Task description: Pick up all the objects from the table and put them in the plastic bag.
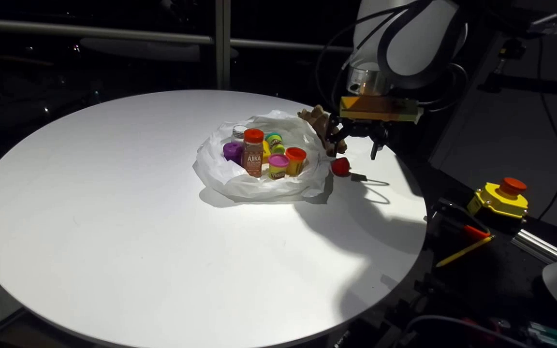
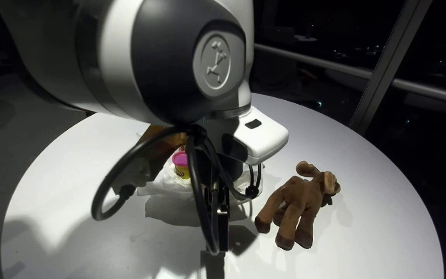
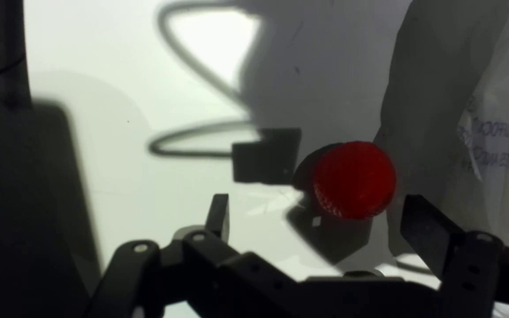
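The black gripper [image 3: 316, 203] hangs empty, jaws wide apart, above a round red object [image 3: 355, 180] on the circular white table [image 1: 114, 217], between the wrinkled white plastic bag [image 1: 259, 188] and, in an exterior view, the right edge.

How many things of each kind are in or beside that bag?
Pink-lidded tub, orange-lidded tub, teal-lidded tub: 3
Ajika bottle, white-capped bottle: 2
Brown plush animal: 1
Red round object: 1
Yellow piece: 1
Purple item, kind unclear: 1
Total: 9

Beyond parted fingers [image 3: 427, 229], a round red object [image 3: 355, 180] sits on the table [image 3: 126, 176] near the plastic bag [image 3: 504, 181].
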